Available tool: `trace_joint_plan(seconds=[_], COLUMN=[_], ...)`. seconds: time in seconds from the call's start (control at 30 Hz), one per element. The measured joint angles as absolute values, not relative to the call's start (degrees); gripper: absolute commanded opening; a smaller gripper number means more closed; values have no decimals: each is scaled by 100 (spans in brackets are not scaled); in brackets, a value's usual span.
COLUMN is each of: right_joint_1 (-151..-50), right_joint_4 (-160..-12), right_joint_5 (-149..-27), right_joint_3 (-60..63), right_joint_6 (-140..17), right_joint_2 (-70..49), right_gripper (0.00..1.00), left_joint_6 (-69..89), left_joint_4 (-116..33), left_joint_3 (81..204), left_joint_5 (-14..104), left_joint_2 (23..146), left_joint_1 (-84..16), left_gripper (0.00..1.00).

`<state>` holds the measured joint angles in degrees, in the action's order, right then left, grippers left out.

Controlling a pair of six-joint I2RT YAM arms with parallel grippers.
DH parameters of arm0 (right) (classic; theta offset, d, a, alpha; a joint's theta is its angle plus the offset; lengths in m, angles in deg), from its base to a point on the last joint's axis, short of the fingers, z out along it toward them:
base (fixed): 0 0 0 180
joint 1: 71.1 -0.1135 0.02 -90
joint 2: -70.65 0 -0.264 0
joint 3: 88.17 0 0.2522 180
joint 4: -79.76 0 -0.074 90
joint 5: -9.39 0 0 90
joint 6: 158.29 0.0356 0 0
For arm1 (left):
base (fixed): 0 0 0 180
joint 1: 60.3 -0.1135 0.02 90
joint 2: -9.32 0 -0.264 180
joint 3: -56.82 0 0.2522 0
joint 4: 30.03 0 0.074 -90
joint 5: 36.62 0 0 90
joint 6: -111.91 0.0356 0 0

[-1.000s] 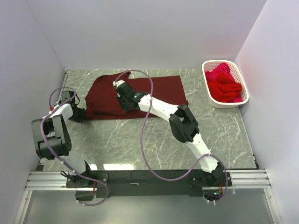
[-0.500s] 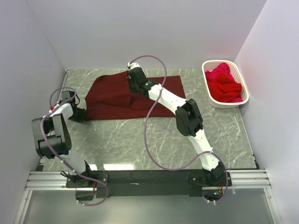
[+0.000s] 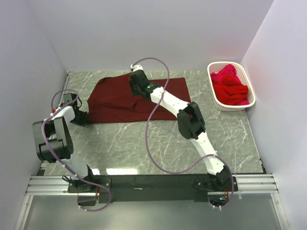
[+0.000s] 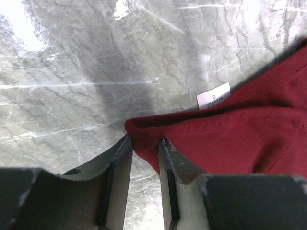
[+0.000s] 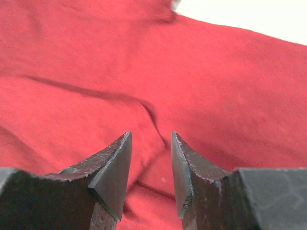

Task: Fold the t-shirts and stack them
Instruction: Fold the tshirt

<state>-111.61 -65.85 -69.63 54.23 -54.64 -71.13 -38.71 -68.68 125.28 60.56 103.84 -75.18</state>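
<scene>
Overhead, the dark maroon short-sleeved cloth t-shirt (image 3: 110,98) lies spread on the far left half of the grey marbled worktop (image 3: 110,143). The brighter red t-shirts (image 3: 230,86) sit heaped in the white slotted plastic basket (image 3: 233,108) at the far right. The right pincer (image 3: 135,86) reaches across to the shirt's far edge, and the left pincer (image 3: 85,117) sits at its near left corner.

From the left wrist, that pincer (image 4: 144,141) is drawn in narrow with the folded corner of the maroon shirt (image 4: 230,134) between its fingers. I judge it to be not yet grasping the cloth. A white size label (image 4: 213,96) pokes out at the shirt's edge.

From the right wrist, the right pincer (image 5: 151,136) is released: its jaws stand apart, with only creased cloth beneath and nothing between them.

The shirt looks light and limp. It should drape and wrinkle, so it is best taken by a pinch at a corner or hem, with the opposite corner held down.

A second ago the right pincer was over the middle of the shirt. It has since travelled to the far edge and let go, while the left pincer has stayed at its corner.
</scene>
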Motion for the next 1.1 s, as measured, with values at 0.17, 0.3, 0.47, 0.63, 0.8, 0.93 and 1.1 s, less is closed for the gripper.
trace_joint_plan(seconds=[0.17, 0.3, 0.47, 0.63, 0.8, 0.93, 1.1], right_joint_1=[-11102, -10862, -10106, -9323, -8617, -8444, -8451], right_joint_4=[-6198, -5912, -5820, -5860, -6111, -6290, -6550], right_joint_5=[-6539, -6277, -6174, -6222, -6687, -6760, -6873], right_joint_3=[4719, 2859, 284, -996, -1917, -1855, -1823], right_joint_6=[-5233, -4540, -3637, -3145, -2999, -2990, -2905], right_joint_2=[-6612, -5237, -3087, -2285, -2298, -2521, -2689], right_gripper=[45, 47, 48, 47, 47, 45, 45], left_joint_6=[-3819, -3810, -3745, -3723, -3705, -3703, -3657], left_joint_4=[-6955, -6975, -6973, -6973, -6964, -6955, -6955], left_joint_3=[12587, 12589, 12589, 12589, 12589, 12589, 12589], left_joint_5=[6054, 6010, 5966, 5964, 5927, 5921, 5921], left_joint_2=[10400, 10400, 10398, 10374, 10301, 10280, 10280], left_joint_1=[-7537, -7588, -7603, -7605, -7612, -7614, -7614], left_gripper=[33, 31, 27, 22, 18, 18, 16])
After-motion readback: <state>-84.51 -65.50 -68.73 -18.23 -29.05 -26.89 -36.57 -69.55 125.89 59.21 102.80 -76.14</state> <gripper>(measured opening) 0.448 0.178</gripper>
